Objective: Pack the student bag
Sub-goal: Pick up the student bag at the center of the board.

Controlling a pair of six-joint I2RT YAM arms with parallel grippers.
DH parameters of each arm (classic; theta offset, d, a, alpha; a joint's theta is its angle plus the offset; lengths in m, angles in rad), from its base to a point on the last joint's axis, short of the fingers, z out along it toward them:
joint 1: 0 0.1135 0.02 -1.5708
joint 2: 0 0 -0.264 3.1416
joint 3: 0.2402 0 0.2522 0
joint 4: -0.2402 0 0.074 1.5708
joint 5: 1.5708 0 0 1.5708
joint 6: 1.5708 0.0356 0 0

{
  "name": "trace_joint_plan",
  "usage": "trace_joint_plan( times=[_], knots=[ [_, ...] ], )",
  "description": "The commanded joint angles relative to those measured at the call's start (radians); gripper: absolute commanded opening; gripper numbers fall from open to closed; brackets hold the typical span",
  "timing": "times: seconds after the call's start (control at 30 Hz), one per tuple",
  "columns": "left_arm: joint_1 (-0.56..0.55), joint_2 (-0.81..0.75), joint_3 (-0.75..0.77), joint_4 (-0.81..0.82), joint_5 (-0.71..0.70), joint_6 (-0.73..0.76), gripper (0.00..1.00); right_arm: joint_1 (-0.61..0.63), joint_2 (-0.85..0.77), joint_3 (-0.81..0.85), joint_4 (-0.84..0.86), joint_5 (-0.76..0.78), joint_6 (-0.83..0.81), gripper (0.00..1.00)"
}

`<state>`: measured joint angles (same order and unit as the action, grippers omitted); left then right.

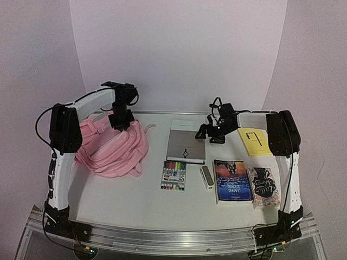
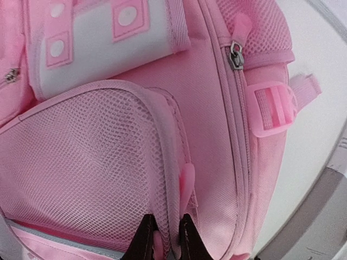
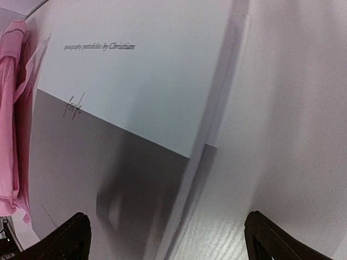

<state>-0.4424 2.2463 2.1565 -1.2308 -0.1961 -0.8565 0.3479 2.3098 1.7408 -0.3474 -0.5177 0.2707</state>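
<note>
The bag (image 1: 111, 154) lies far left, pockets up, right under the left hand (image 2: 165, 241), which is narrowed to a pinch on its pink tab (image 2: 187, 181). Its long axis I can't tell.

The student bag (image 2: 217, 162) fills nearly the whole view, with a pink mesh pocket (image 2: 81, 162) at lower left and a white panel (image 2: 97, 32) bearing pink squares above it. A metal zip pull (image 2: 235, 54) sits at upper right, just above a pink plastic buckle (image 2: 274, 108). At the bottom edge the left claw (image 2: 166, 235) has its dark fingers close together, pinching a ridge of the bag's pink fabric. The pale surface (image 2: 320, 141) shows at right.
</note>
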Motion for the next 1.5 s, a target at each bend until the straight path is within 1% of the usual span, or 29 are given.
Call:
trace_joint_plan(
  times=[0.0,0.17,0.27,0.47,0.57,0.73,0.8,0.9,1.0,1.03,1.1,1.13,1.17,1.23,1.33,1.47],
  knots=[
    [0.048,-0.25,0.013,0.016,-0.108,0.057,0.0,0.056,0.045,0.041,0.019,-0.039,0.028,0.98],
    [0.059,-0.337,0.027,0.076,-0.093,0.13,0.0,0.112,0.077,0.068,0.029,-0.059,0.039,0.98],
    [0.065,-0.368,0.049,0.085,-0.105,0.139,0.0,0.154,0.099,0.096,0.034,-0.067,0.04,0.98],
    [0.091,-0.419,0.085,0.111,-0.085,0.183,0.0,0.257,0.133,0.136,0.04,-0.076,0.018,0.91],
    [0.109,-0.437,0.099,0.111,-0.085,0.185,0.0,0.306,0.145,0.136,0.04,-0.05,-0.021,0.87],
    [0.127,-0.473,0.112,0.127,-0.076,0.197,0.0,0.385,0.148,0.104,0.039,0.015,-0.093,0.81],
    [0.132,-0.474,0.132,0.13,-0.067,0.218,0.0,0.414,0.143,0.079,0.041,0.022,-0.108,0.78],
    [0.132,-0.458,0.179,0.129,-0.064,0.253,0.0,0.462,0.141,0.053,0.046,0.035,-0.121,0.76],
    [0.138,-0.441,0.226,0.124,-0.063,0.272,0.0,0.504,0.151,0.049,0.06,0.053,-0.113,0.76],
    [0.141,-0.436,0.244,0.12,-0.063,0.274,0.0,0.514,0.15,0.054,0.059,0.059,-0.102,0.8],
    [0.146,-0.433,0.272,0.116,-0.061,0.275,0.0,0.511,0.13,0.064,0.055,0.058,-0.074,0.89],
    [0.148,-0.436,0.278,0.118,-0.059,0.275,0.0,0.501,0.108,0.066,0.05,0.051,-0.064,0.96],
    [0.149,-0.44,0.277,0.121,-0.057,0.274,0.0,0.478,0.083,0.063,0.051,0.044,-0.049,0.98],
    [0.147,-0.453,0.262,0.129,-0.053,0.268,0.0,0.432,0.036,0.063,0.051,0.026,-0.002,0.98],
    [0.148,-0.482,0.216,0.151,-0.044,0.261,0.0,0.339,0.0,0.08,0.058,0.047,0.046,0.98],
    [0.148,-0.51,0.178,0.177,-0.041,0.275,0.0,0.258,0.048,0.176,0.108,0.106,0.087,0.98]
  ],
)
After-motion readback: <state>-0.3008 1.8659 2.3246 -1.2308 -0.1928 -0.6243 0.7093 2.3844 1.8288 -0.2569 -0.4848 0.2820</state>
